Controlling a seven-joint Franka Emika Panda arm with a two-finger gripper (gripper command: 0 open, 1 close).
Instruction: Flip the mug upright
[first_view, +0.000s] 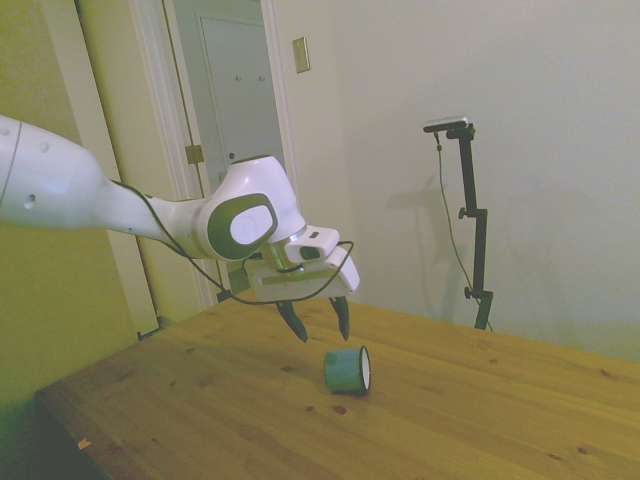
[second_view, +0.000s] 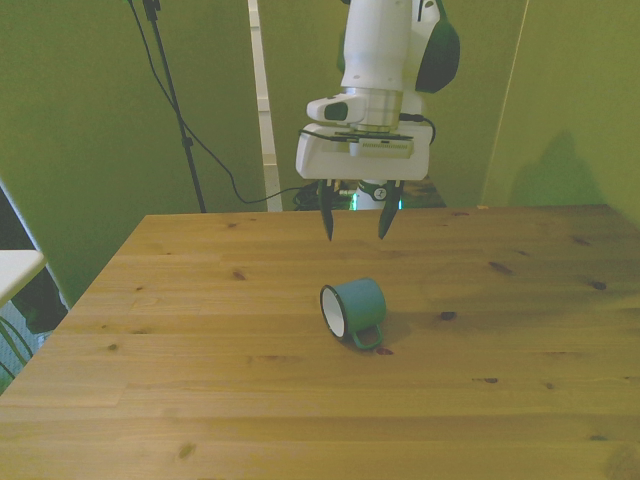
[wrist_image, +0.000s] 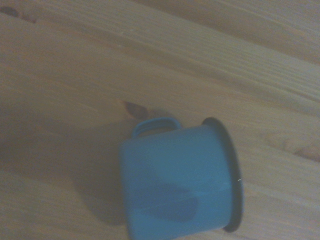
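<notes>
No part of the flip is done. Side view: the mug (first_view: 348, 370) lies on its side on the table (first_view: 200, 400), white mouth facing away from my arm; my gripper (first_view: 319, 325) hangs above it, fingers spread, holding nothing. Front view: the mug (second_view: 354, 311) rests with its handle low against the wood, and the gripper (second_view: 356, 225) stays clear of it. Wrist view: the mug (wrist_image: 180, 182) sits below, untouched. Remaining, in my judgement: descend, grasp, rotate upright.

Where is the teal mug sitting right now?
The small teal enamel mug lies on its side near the middle of the wooden table, white opening toward the front view's left. The open tool hangs above it, not touching.
</notes>
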